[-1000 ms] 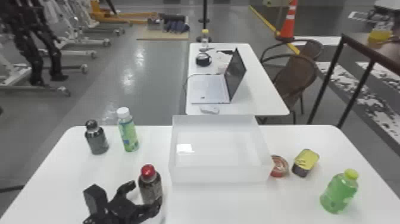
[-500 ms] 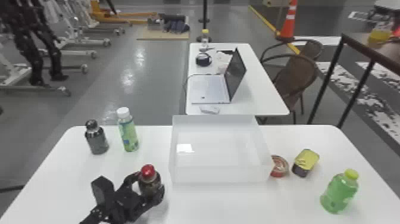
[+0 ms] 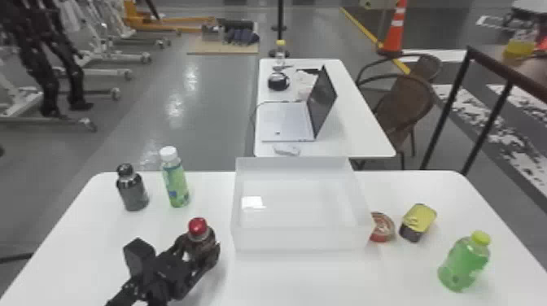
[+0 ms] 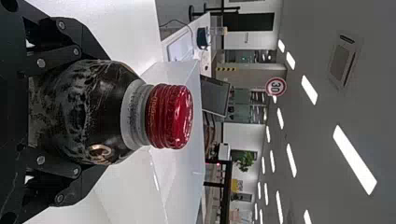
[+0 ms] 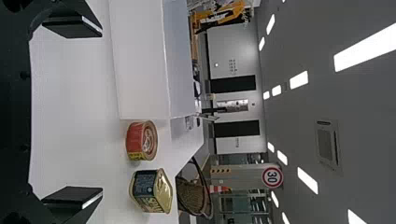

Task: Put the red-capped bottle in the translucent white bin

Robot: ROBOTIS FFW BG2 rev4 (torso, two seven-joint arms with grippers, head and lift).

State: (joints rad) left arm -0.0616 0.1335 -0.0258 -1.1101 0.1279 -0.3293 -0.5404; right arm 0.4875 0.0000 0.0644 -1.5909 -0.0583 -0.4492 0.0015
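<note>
My left gripper [image 3: 200,251] is closed around the body of the red-capped bottle [image 3: 198,228], left of the translucent white bin [image 3: 301,240]. In the left wrist view, the left gripper [image 4: 91,112] has a finger on each side of the dark bottle [image 4: 98,112], its red cap facing away from the palm. The bottle stands roughly upright; its base is hidden. Beyond it is the bin [image 4: 180,186]. The right gripper [image 5: 88,112] is open with nothing between its fingers, and the bin wall [image 5: 140,60] lies ahead of it.
Left of the bin stand a dark bottle [image 3: 133,193] and a white-capped green bottle [image 3: 176,183]. To its right are a round red can [image 3: 381,228], a yellow-topped can [image 3: 419,221] and a green bottle [image 3: 464,262]. A laptop [image 3: 287,120] sits on the table behind.
My left gripper has come in around the bottle and closed on it. In the last half second, the bottle's cap has shifted slightly up and left in the head view.
</note>
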